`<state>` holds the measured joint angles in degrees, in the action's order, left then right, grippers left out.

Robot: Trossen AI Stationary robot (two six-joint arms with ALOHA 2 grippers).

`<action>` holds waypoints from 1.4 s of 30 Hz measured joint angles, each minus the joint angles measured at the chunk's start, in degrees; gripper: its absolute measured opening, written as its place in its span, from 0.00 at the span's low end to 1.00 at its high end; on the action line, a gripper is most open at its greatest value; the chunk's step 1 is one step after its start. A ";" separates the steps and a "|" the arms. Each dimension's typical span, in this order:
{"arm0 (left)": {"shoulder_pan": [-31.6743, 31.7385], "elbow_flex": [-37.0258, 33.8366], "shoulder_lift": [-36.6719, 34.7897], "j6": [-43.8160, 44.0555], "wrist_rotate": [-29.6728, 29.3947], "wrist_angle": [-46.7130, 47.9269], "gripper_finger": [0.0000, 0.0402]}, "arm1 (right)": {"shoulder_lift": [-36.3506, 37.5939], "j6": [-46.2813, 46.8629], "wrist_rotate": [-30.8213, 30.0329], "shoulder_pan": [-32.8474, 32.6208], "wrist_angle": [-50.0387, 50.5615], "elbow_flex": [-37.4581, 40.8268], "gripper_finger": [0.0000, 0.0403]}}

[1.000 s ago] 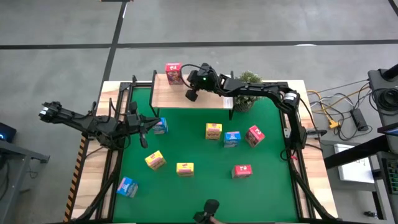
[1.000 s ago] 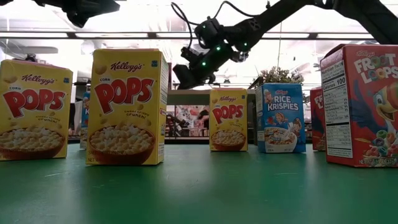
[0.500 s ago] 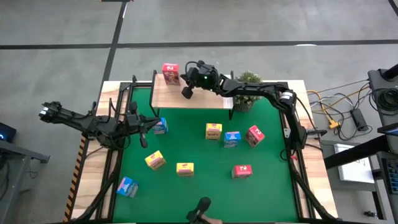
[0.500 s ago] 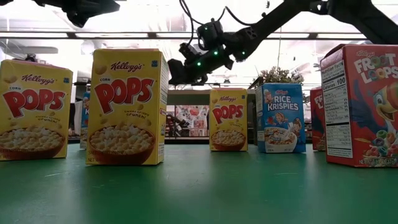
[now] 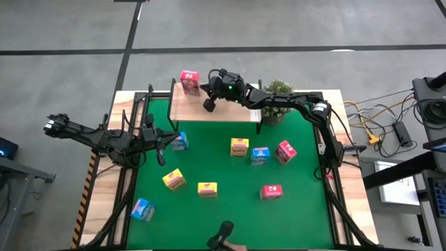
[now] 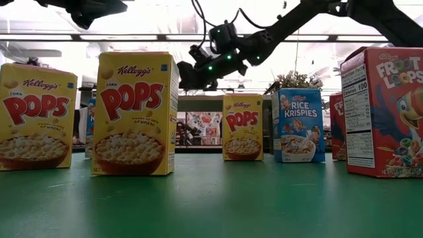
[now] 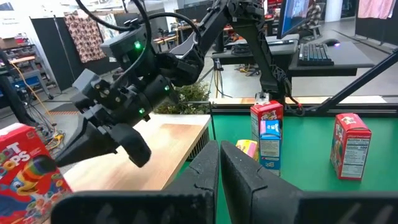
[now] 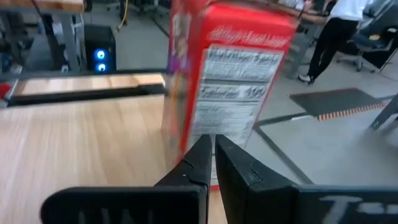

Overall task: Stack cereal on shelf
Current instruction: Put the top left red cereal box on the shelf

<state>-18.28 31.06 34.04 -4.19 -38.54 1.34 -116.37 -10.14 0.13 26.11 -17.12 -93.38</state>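
A pink-red cereal box point(image 5: 189, 81) stands upright on the light-wood shelf point(image 5: 233, 111), near its far left corner. My right gripper point(image 5: 202, 88) reaches level over the shelf from the right, shut, its tips at the box's side. My left gripper point(image 5: 164, 143) is shut and touches nothing. It hangs still above the table's left side, beside a blue box point(image 5: 180, 141). More cereal stands on the green tabletop: yellow boxes point(image 5: 239, 147), point(image 5: 207, 189), point(image 5: 173, 179), blue boxes point(image 5: 260, 155), point(image 5: 142, 209) and pink-red boxes point(image 5: 286, 151), point(image 5: 271, 191). My right gripper pushes with its shut fingertips point(image 8: 200, 152) against the box's narrow side with the nutrition print point(image 8: 230, 118), low on that panel. The fingers come level from the table's right. The box stands with its bottom on the shelf board.
A small potted plant point(image 5: 277, 104) stands at the shelf's right end, under my right arm. The shelf board to the right of the box is bare wood. Black frame rails run along the table's left edge point(image 5: 129, 167) and right edge point(image 5: 326, 160).
My right gripper has moved toward the table's left edge along the shelf and has tipped up from slanting down to about level. The pink-red box has slid a little along the board toward the shelf's left end and stays upright.
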 joint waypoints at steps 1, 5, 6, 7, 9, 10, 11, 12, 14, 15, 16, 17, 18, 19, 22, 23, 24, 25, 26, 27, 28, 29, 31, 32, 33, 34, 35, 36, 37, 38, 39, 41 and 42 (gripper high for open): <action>0.00 -0.01 0.00 0.00 0.00 0.00 0.00 | -0.04 0.10 -0.12 0.04 -0.78 0.02 0.03; 0.00 -0.01 0.03 0.00 0.00 -0.01 0.00 | -0.08 -1.31 -0.21 0.13 -4.75 0.02 0.03; 0.00 0.01 0.01 0.00 0.00 -0.02 0.00 | -0.08 -1.55 -0.19 0.14 -5.58 0.02 0.03; 0.00 0.01 0.00 0.00 -0.01 -0.02 0.00 | -0.08 -1.81 -0.18 0.15 -6.10 0.02 0.03; 0.00 0.00 0.00 0.00 -0.01 -0.02 0.00 | -0.08 -2.50 -0.17 0.18 -5.98 0.02 0.03; 0.00 0.01 0.00 0.00 0.00 -0.02 0.00 | -0.08 -2.48 -0.17 0.18 -5.37 0.02 0.03; 0.00 -0.01 0.00 0.00 -0.02 -0.02 0.00 | -0.06 -2.14 -0.16 0.18 -4.45 0.02 0.03; 0.00 0.00 0.00 0.02 0.00 -0.03 0.00 | 0.10 -1.40 -0.14 0.18 -3.16 0.02 0.03; 0.00 0.01 0.00 0.19 0.00 -0.02 0.00 | 0.59 -0.77 -0.01 0.10 -0.28 0.02 0.03; 0.00 0.00 0.00 0.20 0.00 -0.02 0.00 | 0.90 -0.43 0.21 0.01 1.30 0.02 0.03; 0.00 -0.01 0.00 0.20 0.00 -0.02 0.00 | 1.07 -0.34 0.38 -0.23 2.28 0.02 0.03; 0.00 0.01 0.00 0.20 0.00 -0.02 0.00 | 1.19 -0.34 1.15 -0.48 2.95 0.02 0.03; 0.00 0.00 0.00 0.22 0.00 -0.02 0.00 | 1.19 -0.27 2.39 -0.72 3.59 0.02 0.03; 0.00 0.01 0.00 0.22 0.00 -0.02 0.00 | 1.19 0.04 3.84 -0.97 3.97 0.02 0.03; 0.00 -0.01 0.04 0.22 0.00 0.00 0.00 | 1.10 0.31 7.38 -1.52 3.44 0.07 0.03; 0.00 -0.01 0.06 0.22 0.00 0.00 0.00 | 1.10 -0.06 7.40 -1.59 2.68 0.07 0.03; 0.00 0.01 0.10 0.22 0.00 -0.01 0.00 | 1.10 -0.63 7.39 -1.59 1.77 0.07 0.03; 0.00 0.01 0.11 0.22 0.00 -0.01 0.00 | 1.10 -0.90 7.27 -1.53 0.94 0.07 0.03; 0.00 0.01 0.11 0.22 0.00 0.00 0.00 | 1.10 -0.89 7.27 -1.47 0.01 0.07 0.03; 0.00 0.00 0.11 0.22 0.00 -0.02 0.00 | 1.10 -0.91 7.18 -1.30 -1.13 0.07 0.03; 0.00 0.01 0.11 0.22 0.00 -0.01 0.00 | 1.10 -1.00 7.19 -1.06 -2.14 0.07 0.03; 0.00 0.01 0.11 0.22 0.00 -0.02 0.00 | 1.10 -1.22 7.19 -0.80 -3.27 0.07 0.03; 0.00 0.01 0.11 0.22 0.00 -0.02 0.00 | 1.10 -1.38 7.19 -0.28 -4.73 0.07 0.03; 0.00 -0.01 0.11 0.20 0.00 -0.02 0.00 | 1.10 -1.38 7.18 0.02 -5.06 0.07 0.03; 0.00 0.00 0.11 0.21 0.00 -0.02 0.00 | 1.10 -1.41 7.18 0.27 -5.10 0.07 0.03; 0.00 0.00 0.11 0.22 0.00 -0.02 0.00 | 1.10 -1.41 7.17 0.55 -5.10 0.07 0.03; 0.00 0.01 0.11 0.22 0.00 -0.02 0.00 | 1.10 -1.36 7.13 0.81 -5.13 0.07 0.03; 0.00 0.00 0.11 0.22 0.00 -0.02 0.00 | 1.10 -1.14 7.11 1.01 -5.16 0.07 0.03; 0.00 0.00 0.11 0.22 -0.01 -0.02 0.00 | 1.10 -0.90 7.02 1.20 -5.19 0.07 0.03; 0.00 -0.01 0.11 0.22 0.00 -0.02 0.00 | 1.10 -0.51 7.01 1.33 -5.14 0.07 0.03; 0.00 -0.01 0.11 0.22 -0.02 -0.02 0.00 | 1.10 -0.10 7.07 1.38 -4.92 0.07 0.03; 0.00 0.01 0.11 0.22 0.00 -0.02 0.00 | 1.10 0.08 7.25 1.33 -3.66 0.07 0.03; 0.00 0.01 0.11 0.22 0.00 -0.02 0.00 | 1.10 -0.03 7.31 1.31 -2.65 0.07 0.03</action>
<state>-18.28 31.07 34.15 -3.97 -38.54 1.32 -115.26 -10.18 7.44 27.42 -19.77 -93.32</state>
